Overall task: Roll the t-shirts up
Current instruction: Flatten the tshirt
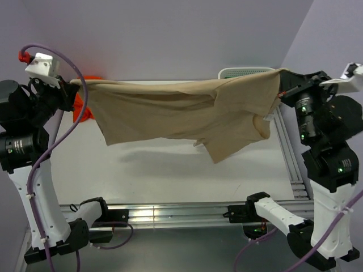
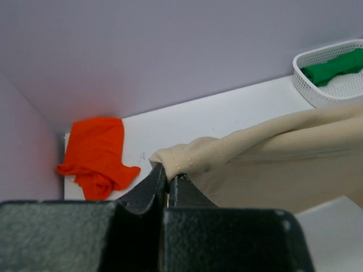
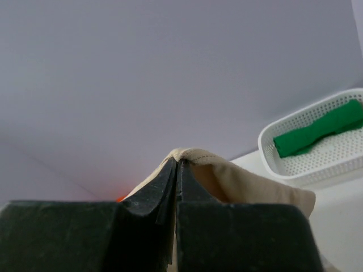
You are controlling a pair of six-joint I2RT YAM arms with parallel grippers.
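The tan t-shirt hangs stretched in the air between my two grippers, above the white table. My left gripper is shut on its left corner, seen close in the left wrist view. My right gripper is shut on its right edge, seen in the right wrist view. The orange t-shirt lies crumpled at the table's far left corner, partly hidden in the top view. The green t-shirt lies rolled in a white basket; it also shows in the right wrist view.
The white basket stands at the far right by the back wall, mostly hidden behind the shirt. Grey walls close the back and sides. An aluminium rail runs along the table's near edge and another along its right side.
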